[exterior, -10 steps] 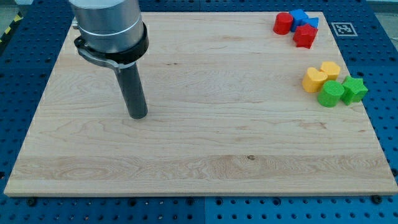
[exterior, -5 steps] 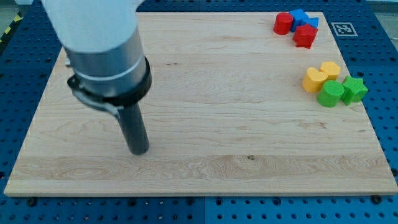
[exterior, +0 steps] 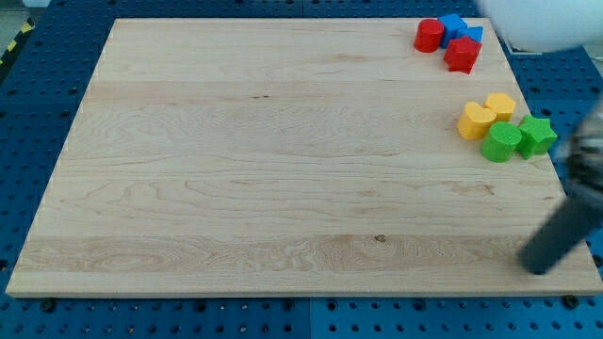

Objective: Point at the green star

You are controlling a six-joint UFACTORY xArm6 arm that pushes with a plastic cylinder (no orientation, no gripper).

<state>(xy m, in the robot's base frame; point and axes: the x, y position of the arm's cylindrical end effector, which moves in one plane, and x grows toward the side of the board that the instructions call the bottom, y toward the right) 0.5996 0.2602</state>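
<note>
The green star (exterior: 538,135) lies at the board's right edge, touching a green cylinder (exterior: 501,142) on its left. My rod is blurred at the view's right and slants down to my tip (exterior: 539,266), which rests near the board's lower right corner, well below the green star and apart from every block.
A yellow heart and a yellow hexagon sit just above and left of the green pair. A red cylinder (exterior: 429,35), a blue block (exterior: 456,25) and a red star (exterior: 463,54) cluster at the top right corner. The wooden board (exterior: 283,169) ends close to my tip.
My rod has swept from the board's left side across to the lower right corner. No block has moved.
</note>
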